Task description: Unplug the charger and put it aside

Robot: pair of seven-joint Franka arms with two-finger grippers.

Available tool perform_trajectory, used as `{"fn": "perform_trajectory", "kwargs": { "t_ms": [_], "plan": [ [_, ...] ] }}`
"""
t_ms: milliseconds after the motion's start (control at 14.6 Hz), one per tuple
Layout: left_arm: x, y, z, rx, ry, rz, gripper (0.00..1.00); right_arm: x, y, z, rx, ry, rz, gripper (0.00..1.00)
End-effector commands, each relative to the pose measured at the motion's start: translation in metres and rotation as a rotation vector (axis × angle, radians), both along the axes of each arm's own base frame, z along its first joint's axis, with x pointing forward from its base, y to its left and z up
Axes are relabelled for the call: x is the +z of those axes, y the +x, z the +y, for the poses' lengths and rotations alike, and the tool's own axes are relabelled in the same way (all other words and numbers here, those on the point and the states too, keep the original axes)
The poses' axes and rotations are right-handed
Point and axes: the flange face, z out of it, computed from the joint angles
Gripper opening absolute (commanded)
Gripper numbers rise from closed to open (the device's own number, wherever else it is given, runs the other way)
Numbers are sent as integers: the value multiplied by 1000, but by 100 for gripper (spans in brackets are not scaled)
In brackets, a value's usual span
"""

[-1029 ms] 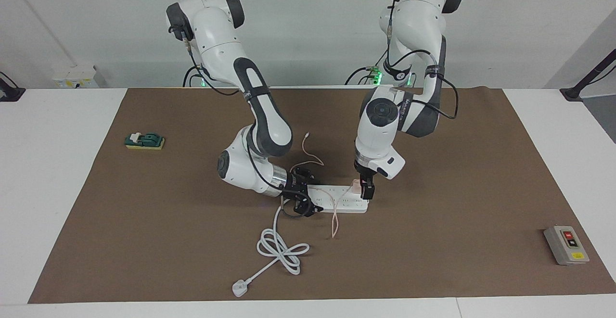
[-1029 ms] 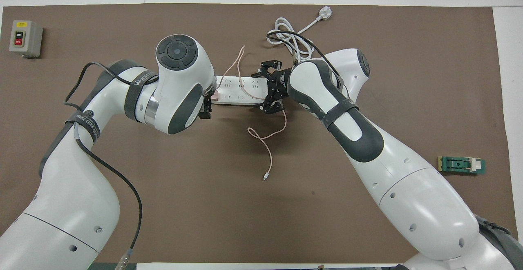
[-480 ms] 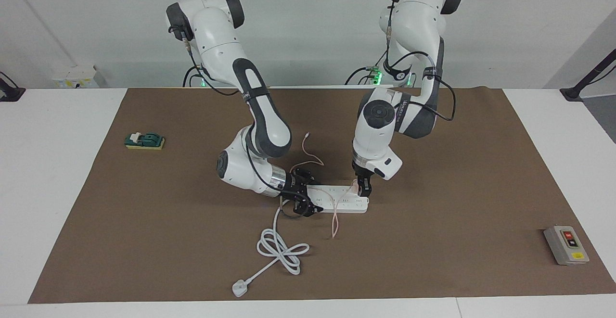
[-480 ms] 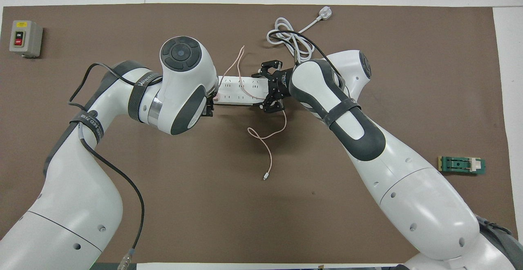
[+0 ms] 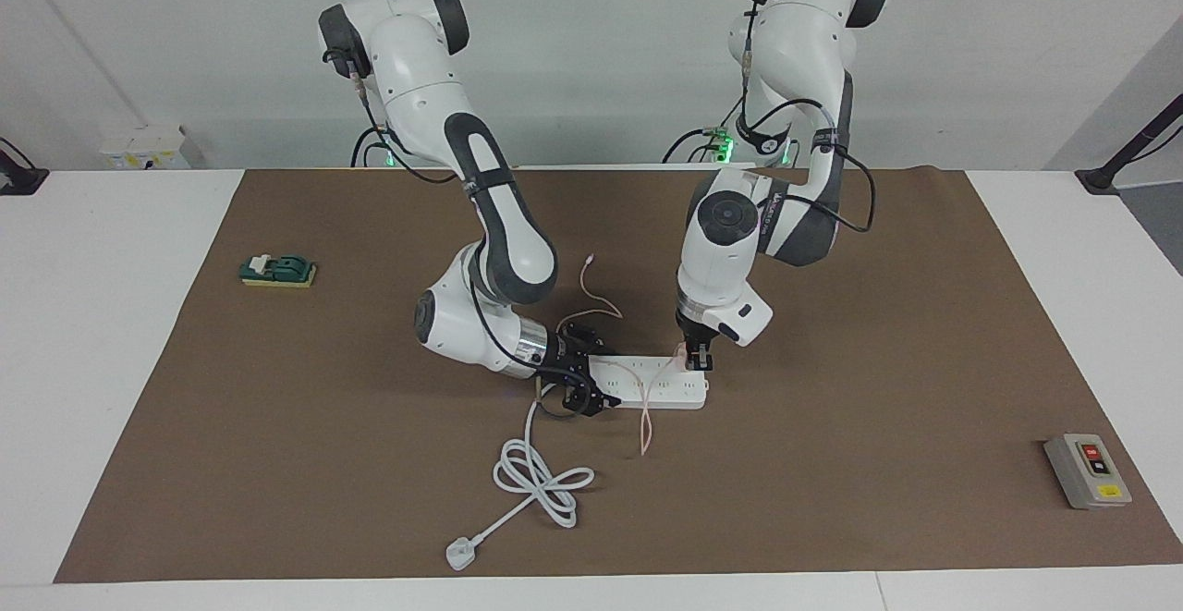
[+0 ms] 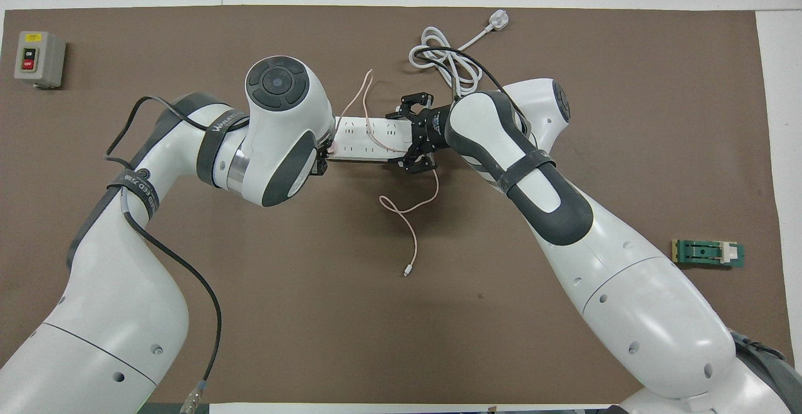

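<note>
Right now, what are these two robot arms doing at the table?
They are unplugging a charger from the white power strip. The left tool is down on the small pink charger at one end of the strip and is shut on it; the charger is not yet pulled out. The right tool is at the strip's other end, apparently to hold it down. The pink cable trails across the mat.

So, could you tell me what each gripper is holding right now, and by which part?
The left gripper is shut on the charger, on its pink cube body, plugged into the power strip. The right gripper clasps the strip's cord end.
</note>
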Motion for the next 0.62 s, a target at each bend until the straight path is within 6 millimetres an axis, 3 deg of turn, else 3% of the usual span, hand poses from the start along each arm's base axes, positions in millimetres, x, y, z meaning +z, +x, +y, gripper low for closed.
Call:
{"fn": "perform_trajectory", "kwargs": {
  "t_ms": [0, 549],
  "plan": [
    [-5, -6, -5, -6, 18, 9, 0, -17, -10, 3, 16, -4, -5, 0],
    [-8, -9, -3, -8, 23, 16, 0, -17, -10, 3, 16, -4, -5, 0]
  ]
}}
